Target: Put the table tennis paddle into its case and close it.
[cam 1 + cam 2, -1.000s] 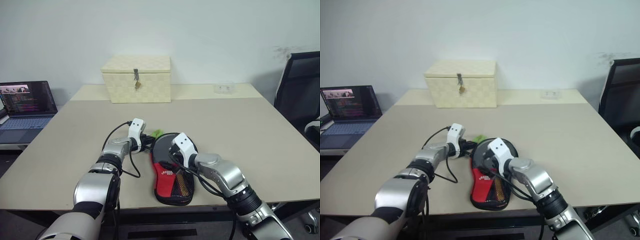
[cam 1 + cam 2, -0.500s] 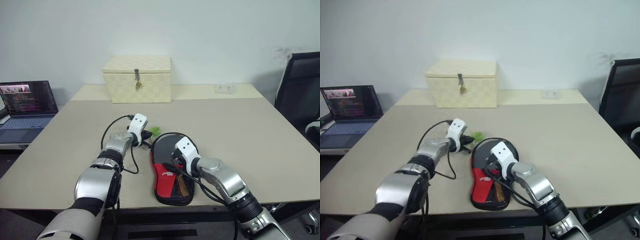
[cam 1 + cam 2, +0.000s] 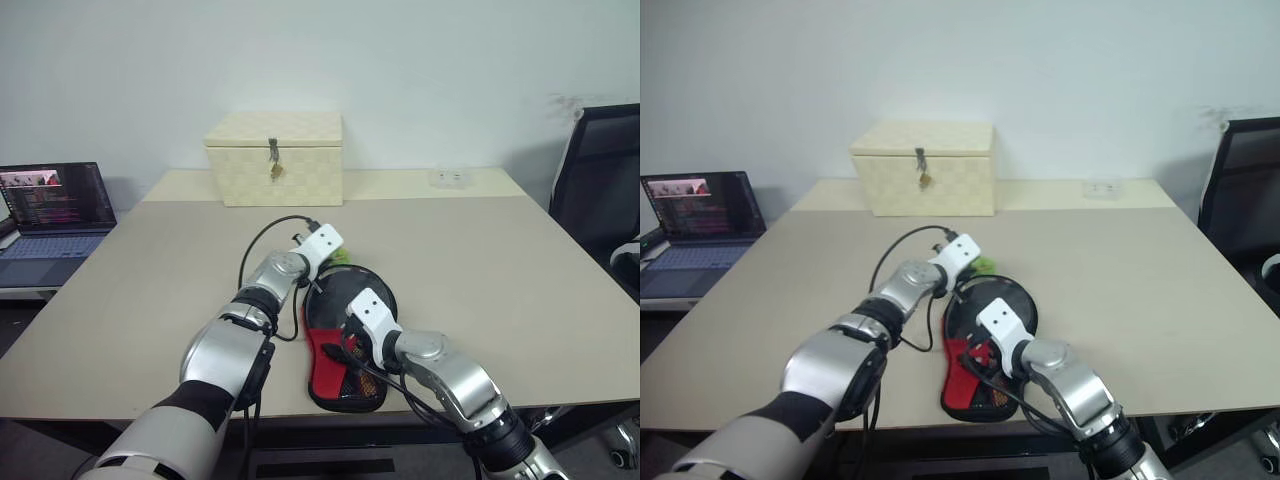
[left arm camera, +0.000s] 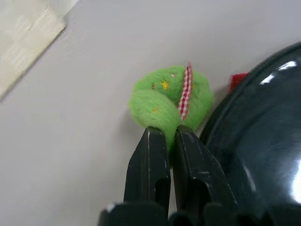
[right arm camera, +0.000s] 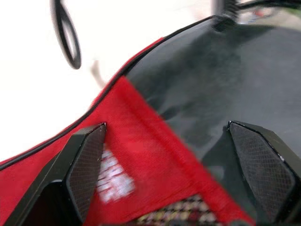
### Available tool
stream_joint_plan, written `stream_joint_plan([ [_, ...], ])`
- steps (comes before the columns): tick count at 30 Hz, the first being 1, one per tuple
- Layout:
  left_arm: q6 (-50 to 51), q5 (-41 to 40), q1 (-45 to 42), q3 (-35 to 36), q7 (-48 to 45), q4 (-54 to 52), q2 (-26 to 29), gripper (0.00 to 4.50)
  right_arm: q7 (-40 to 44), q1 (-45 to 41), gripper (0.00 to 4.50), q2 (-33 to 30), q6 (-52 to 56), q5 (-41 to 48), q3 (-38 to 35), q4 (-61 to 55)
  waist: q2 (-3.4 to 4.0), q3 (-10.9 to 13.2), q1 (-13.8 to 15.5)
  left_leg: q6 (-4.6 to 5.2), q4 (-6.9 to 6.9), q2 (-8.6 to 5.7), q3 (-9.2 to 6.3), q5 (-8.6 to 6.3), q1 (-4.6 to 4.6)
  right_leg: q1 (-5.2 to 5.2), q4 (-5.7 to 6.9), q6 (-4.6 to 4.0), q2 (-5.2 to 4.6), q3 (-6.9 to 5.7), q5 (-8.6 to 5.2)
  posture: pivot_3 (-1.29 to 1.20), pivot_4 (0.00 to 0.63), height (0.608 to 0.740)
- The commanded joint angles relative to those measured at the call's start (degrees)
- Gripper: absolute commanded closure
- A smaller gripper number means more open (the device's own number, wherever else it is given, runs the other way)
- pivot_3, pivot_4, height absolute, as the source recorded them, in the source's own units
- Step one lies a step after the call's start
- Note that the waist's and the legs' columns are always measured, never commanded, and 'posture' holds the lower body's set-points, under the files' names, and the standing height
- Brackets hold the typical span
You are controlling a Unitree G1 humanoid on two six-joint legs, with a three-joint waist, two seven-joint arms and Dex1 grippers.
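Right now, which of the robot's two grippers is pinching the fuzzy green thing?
The left gripper. Its fingers are shut on the green zipper tag beside the case. The right gripper is wide open over the case's red part, holding nothing.

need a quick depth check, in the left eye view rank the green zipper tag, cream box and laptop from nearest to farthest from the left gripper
1. Green zipper tag: pinched in the left gripper, at the case's far edge.
2. Cream box: at the table's back, beyond the gripper.
3. Laptop: off the table, far to the left.
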Motion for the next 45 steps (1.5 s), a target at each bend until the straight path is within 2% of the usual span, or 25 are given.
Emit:
stream_joint_plan([
  [1, -4.7, 2.9, -4.0, -2.1, 1.2, -1.3, -1.3, 4.49, 1.0, 3.8, 0.0, -0.9, 5.6, 0.0, 3.5, 1.5, 0.0, 0.0, 0.0, 0.0, 0.0, -0.03, 0.0, 0.0, 0.0, 0.0, 0.0, 0.02, -0.02, 0.0, -0.01, 0.0, 0.15, 0.74],
  [10, -7.9, 7.7, -6.3, -5.1, 5.8, -0.9, -3.2, 4.49, 0.8, 4.3, 0.0, -0.7, 7.0, -0.3, 4.2, 0.1, -0.04, 0.0, 0.5, 0.0, 0.0, -0.16, -0.03, 0.0, -0.01, 0.03, 0.0, 0.11, -0.14, 0.0, -0.06, 0.0, 0.15, 0.74],
  [21, -5.4, 10.4, -7.2, -5.4, 13.2, -0.3, -1.5, 4.49, 0.3, 5.7, 0.0, -0.9, 8.0, -0.2, 4.6, -1.8, -0.04, 0.0, 0.6, 0.0, -0.02, -0.16, -0.03, 0.0, -0.01, 0.03, -0.03, 0.13, -0.15, 0.0, -0.08, 0.0, 0.15, 0.74],
  [25, -7.1, 12.7, -8.0, -7.5, 14.1, -0.3, -3.0, 4.49, 0.2, 6.2, 0.0, -1.1, 8.4, -0.3, 4.7, -2.6, -0.05, 0.0, 0.7, 0.0, -0.02, -0.19, -0.04, 0.0, -0.02, 0.03, -0.04, 0.14, -0.17, -0.01, -0.08, 0.0, 0.15, 0.74],
  [33, -13.5, 21.2, -9.6, -16.7, 17.6, -0.2, -6.9, 4.49, -0.2, 7.6, 0.0, -0.7, 9.3, -0.5, 5.2, -4.0, -0.05, 0.0, 0.9, 0.0, -0.04, -0.22, -0.02, 0.0, -0.03, 0.03, -0.06, 0.16, -0.19, 0.02, -0.09, 0.0, 0.15, 0.74],
  [45, -18.3, 26.2, -10.8, -23.0, 22.1, -0.3, -11.0, 4.49, -0.8, 8.5, 0.0, -0.5, 9.5, -0.4, 5.3, -4.7, -0.06, -0.1, 0.9, -0.01, -0.05, -0.26, -0.03, -0.01, -0.05, 0.03, -0.08, 0.21, -0.24, 0.01, -0.12, 0.0, 0.15, 0.74],
])
